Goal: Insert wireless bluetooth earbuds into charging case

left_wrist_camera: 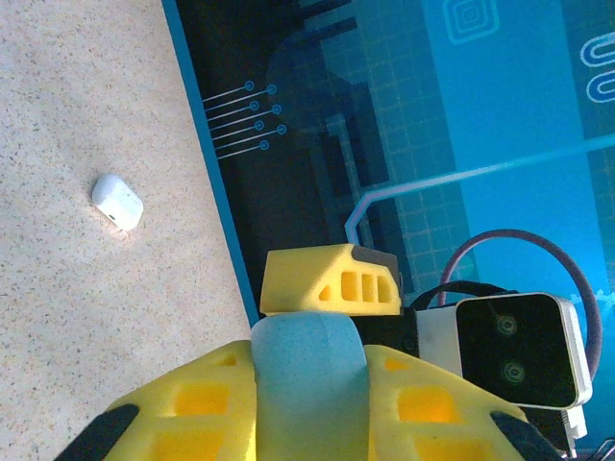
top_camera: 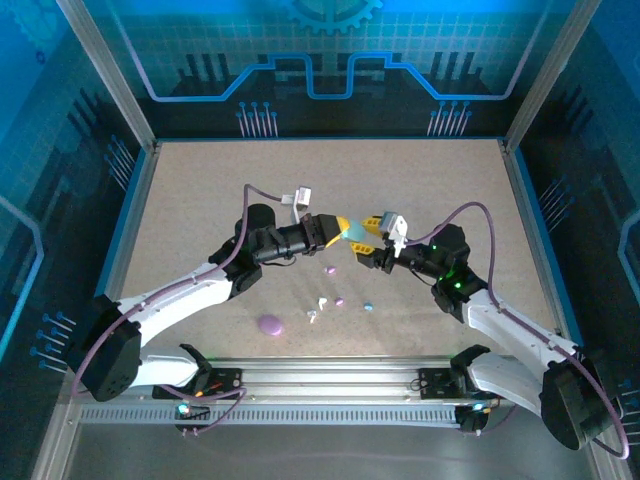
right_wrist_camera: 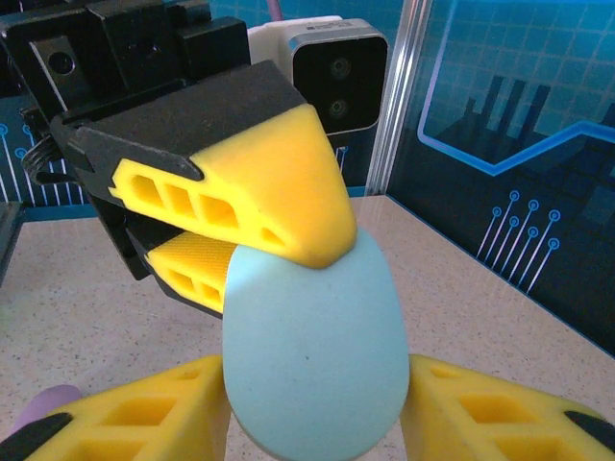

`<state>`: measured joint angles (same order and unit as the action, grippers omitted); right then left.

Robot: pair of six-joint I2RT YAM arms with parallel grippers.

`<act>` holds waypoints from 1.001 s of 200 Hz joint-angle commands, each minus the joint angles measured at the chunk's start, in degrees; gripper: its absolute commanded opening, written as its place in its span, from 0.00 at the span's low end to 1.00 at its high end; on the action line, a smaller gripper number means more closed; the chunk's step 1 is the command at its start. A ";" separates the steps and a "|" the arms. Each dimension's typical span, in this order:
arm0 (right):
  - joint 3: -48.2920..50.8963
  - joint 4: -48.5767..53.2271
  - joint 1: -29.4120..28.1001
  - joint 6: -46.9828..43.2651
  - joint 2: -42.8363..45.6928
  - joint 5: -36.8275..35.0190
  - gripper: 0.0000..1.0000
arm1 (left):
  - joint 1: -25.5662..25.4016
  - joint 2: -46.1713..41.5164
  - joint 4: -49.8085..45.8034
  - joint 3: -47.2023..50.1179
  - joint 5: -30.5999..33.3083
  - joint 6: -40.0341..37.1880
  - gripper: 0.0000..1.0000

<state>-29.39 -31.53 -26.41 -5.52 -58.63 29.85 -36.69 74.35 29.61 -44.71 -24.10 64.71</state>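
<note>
Five earbuds you can count on the table (top_camera: 200, 200), in the lower middle of the top view: two pink-purple earbuds (top_camera: 329, 269), two white earbuds (top_camera: 322, 300), one light blue earbud (top_camera: 368, 307); all are tiny specks there, their shapes hard to make out. Three cases: a light blue case (top_camera: 353, 236) between the two pincers at frame centre; a purple case (top_camera: 270, 324) lower left of the buds; a white case (left_wrist_camera: 117, 202) at the upper left of the left wrist view. Your left pincer (top_camera: 345, 232) is clamped tight on the light blue case; your right pincer (top_camera: 362, 238) has its fingers flanking that case, and you cannot tell whether they press it; the case's lower end is cut off in the left wrist view.
</note>
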 commanded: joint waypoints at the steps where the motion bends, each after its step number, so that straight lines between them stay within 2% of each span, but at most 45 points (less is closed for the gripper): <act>1: -2.13 -2.48 1.01 0.85 -0.29 0.74 0.44 | 0.06 -0.42 2.44 0.55 -1.67 1.17 0.02; 22: -2.09 -2.24 1.55 1.41 -0.12 1.84 0.38 | 0.07 -0.86 2.01 0.46 -1.67 0.34 0.05; 33: -2.57 -1.04 1.79 1.71 0.09 3.65 0.36 | 0.12 -1.27 0.97 0.39 -1.34 -1.09 0.10; 41: -3.30 0.84 1.94 1.61 0.10 5.24 0.35 | 0.06 -1.69 0.03 0.30 -1.01 -2.68 0.19; 50: -4.48 3.86 2.11 1.27 -0.01 7.68 0.35 | -0.04 -2.21 -0.34 0.09 -1.14 -5.46 0.36; 57: -5.53 6.68 2.36 0.96 -0.29 10.17 0.35 | -0.10 -2.76 -0.74 -0.05 -1.46 -9.05 0.46; 84: -10.16 17.04 3.56 0.87 -2.52 22.22 0.36 | -0.14 -6.56 -4.87 0.15 -1.96 -25.99 0.65; 113: -17.72 29.89 3.67 0.02 -5.67 28.99 0.36 | -0.10 -11.19 -5.26 2.38 -5.59 -42.62 0.69; 144: -24.82 39.37 3.57 -2.86 -8.06 33.42 0.35 | -0.22 -15.12 -5.46 5.06 -9.42 -56.26 0.68; 179: -26.98 40.84 3.48 -2.81 -9.06 34.16 0.35 | -0.16 -16.96 -7.06 5.33 -9.87 -62.04 0.65; 200: -27.65 41.17 3.13 -2.93 -9.91 34.05 0.35 | -0.29 -16.20 -7.74 4.51 -9.48 -62.55 0.63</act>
<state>-54.98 6.07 -23.55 -7.55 -67.18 61.41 -36.64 58.33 23.03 -39.92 -32.16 8.19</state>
